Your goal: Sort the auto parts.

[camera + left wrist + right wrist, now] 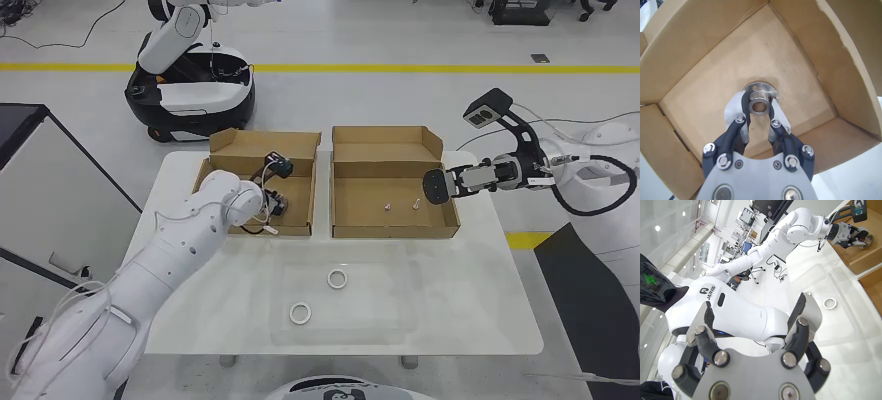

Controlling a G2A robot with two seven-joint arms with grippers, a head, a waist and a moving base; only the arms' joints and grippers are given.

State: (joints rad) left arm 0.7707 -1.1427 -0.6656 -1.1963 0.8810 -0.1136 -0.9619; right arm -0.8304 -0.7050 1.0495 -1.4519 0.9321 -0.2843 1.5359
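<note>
Left hand: the left hand (758,103) pinches the hub of a flanged metal bushing (761,88), low inside the left box (262,142). I cannot tell whether the flange touches the cardboard floor.
Right hand: the right hand (436,187) is spread wide and carries nothing, at the outer wall of the right box (385,135).
Already boxed: two small parts (388,208) lie near each other on the right box's floor, too small to identify.
Left to sort: one ring (337,279) lies on the table (470,300) in front of the boxes, and a second ring (300,313) lies nearer the table's front edge, apart from the first.
Progress: probably past the midpoint. The bushing is in its box but not let go, and both rings are waiting.
Next need: the left hand must spread and lift clear. Then the rings follow — which box is theirs is not evident.
</note>
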